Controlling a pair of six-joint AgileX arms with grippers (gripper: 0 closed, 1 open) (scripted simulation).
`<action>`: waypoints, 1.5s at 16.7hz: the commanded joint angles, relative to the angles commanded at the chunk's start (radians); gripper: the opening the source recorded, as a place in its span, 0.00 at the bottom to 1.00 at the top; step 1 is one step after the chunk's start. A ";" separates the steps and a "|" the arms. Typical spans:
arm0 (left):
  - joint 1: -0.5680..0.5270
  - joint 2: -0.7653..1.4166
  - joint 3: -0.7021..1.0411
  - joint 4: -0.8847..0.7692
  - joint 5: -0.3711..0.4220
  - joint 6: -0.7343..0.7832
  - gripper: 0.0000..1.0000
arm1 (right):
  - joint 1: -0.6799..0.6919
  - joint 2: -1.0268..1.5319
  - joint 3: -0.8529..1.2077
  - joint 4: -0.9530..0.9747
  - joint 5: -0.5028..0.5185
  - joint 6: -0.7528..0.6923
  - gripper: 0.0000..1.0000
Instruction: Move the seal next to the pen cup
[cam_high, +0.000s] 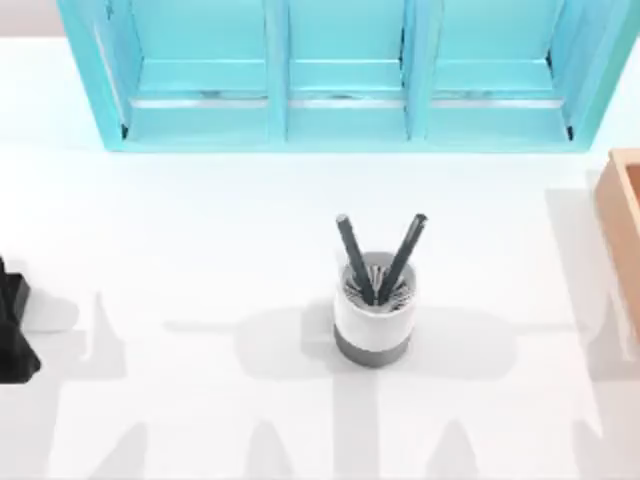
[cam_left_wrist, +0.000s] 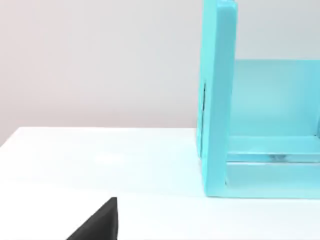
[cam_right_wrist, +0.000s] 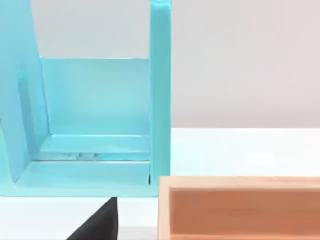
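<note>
Pen cup (cam_high: 372, 318) stands mid-table; open table (cam_high: 200, 220) around; shelf (cam_high: 345, 75) behind.

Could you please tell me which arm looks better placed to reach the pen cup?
Probably left: the left gripper sits at the table's left edge, bare table between it and the pen cup.

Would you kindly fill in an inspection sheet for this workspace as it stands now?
Surface: white table, crossed by soft shadows.
Job's things: pen cup upright mid-table, two dark pens standing in a V.
Clutter: teal shelf unit along the far edge; wooden box at the table's right edge.
Hands: left hand parked at the table's left edge; right hand faces the shelf unit and the box.
Cables: nothing seen.
Surroundings: plain pale wall behind the table.
</note>
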 joint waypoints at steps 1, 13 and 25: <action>0.000 0.000 0.000 0.000 0.000 0.000 1.00 | 0.000 0.000 0.000 0.000 0.000 0.000 1.00; 0.049 0.666 0.597 -0.510 0.000 0.058 1.00 | 0.000 0.000 0.000 0.000 0.000 0.000 1.00; 0.117 1.728 1.475 -1.230 0.001 0.140 1.00 | 0.000 0.000 0.000 0.000 0.000 0.000 1.00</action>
